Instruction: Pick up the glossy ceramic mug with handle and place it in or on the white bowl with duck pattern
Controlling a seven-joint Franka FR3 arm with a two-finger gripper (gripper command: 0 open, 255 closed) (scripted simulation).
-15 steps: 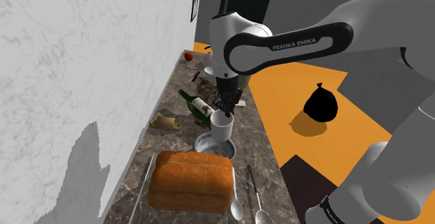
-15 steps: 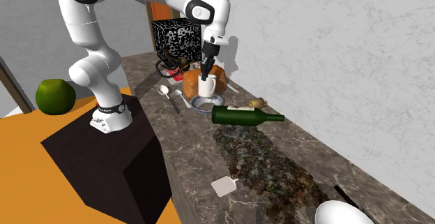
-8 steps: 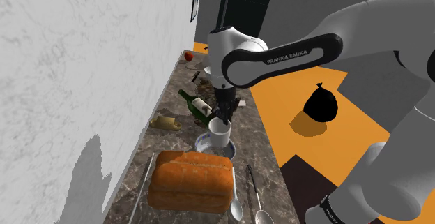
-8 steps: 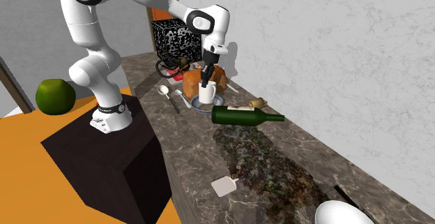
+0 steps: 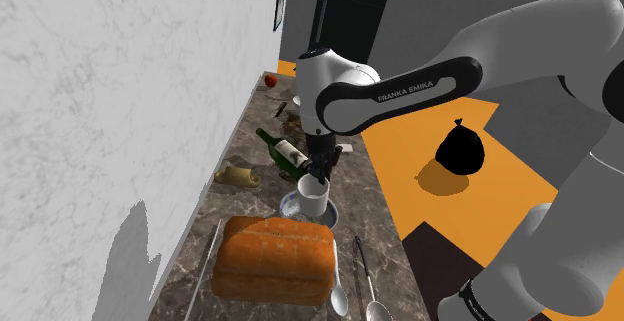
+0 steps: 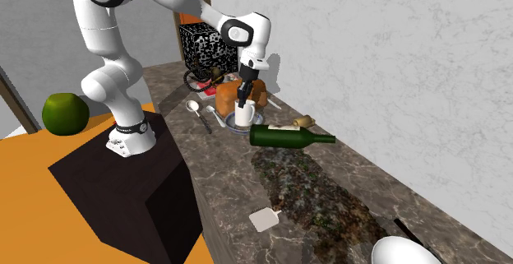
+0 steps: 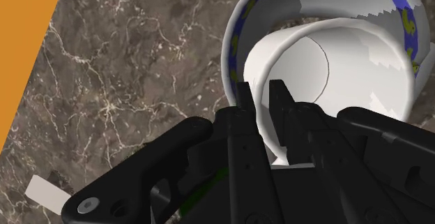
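In the middle of the shoulder view the pincer (image 5: 317, 176) hangs straight down, narrow and pinching the wall of the white mug (image 5: 314, 202), which stands upright right under it, inside the duck bowl (image 5: 287, 209).

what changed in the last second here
The gripper, still shut on the white mug by its rim, came down and lowered it into the blue-rimmed bowl. The green bottle, bread loaf and spoons stayed put.
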